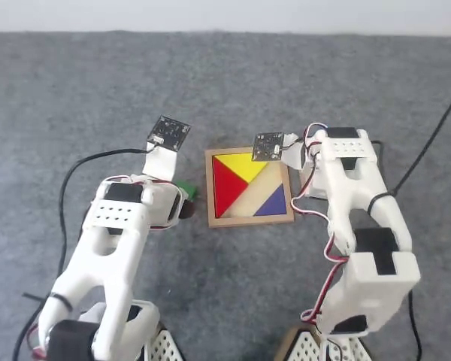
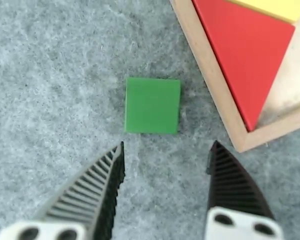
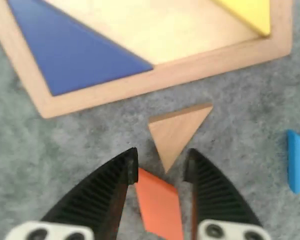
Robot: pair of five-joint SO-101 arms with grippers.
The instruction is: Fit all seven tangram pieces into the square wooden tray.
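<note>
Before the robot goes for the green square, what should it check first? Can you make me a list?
1. Left end effector open: ok, its gap is wider than the green square.
2. Square reachable: ok, it lies flat on the carpet just ahead of the fingertips, untouched.
3. Room in the tray: ok, bare wood shows between the red triangle, yellow triangle and blue triangle.
4. Right end effector out of the way: ok, it is at the tray's other side, open by the tan triangle.
5. Where the square fits: cannot tell.
</note>
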